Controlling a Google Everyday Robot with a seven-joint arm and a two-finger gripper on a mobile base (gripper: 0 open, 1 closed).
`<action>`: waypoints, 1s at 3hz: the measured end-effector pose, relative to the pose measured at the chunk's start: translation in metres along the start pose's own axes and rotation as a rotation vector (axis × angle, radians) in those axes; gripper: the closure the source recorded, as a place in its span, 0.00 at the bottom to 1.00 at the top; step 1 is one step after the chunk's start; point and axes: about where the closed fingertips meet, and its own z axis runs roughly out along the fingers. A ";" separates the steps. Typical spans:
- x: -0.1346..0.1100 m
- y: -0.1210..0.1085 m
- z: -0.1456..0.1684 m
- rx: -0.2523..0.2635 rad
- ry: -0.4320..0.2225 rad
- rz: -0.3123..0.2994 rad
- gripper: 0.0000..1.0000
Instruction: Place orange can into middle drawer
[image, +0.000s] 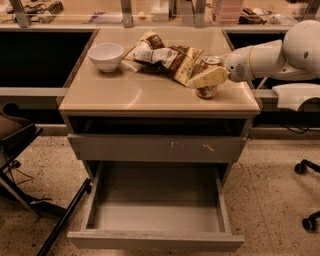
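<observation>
Jaws at orange can (206, 92) on tan tabletop (150, 95), speckled floor (270, 200) below

Dim warm light; gripper (202, 80) at orange can (206, 92)

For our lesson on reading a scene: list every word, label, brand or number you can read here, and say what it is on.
No text here can be read.
snack bag: printed, but too blurred to read.
can, on the tabletop with the gripper at its side: label too blurred to read.
bowl, open drawer: no text seen.
</observation>
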 end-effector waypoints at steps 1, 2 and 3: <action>0.000 0.000 0.000 0.000 0.000 0.000 0.42; 0.000 0.000 0.000 0.000 0.000 0.000 0.65; 0.006 0.008 -0.010 -0.029 -0.003 0.003 0.89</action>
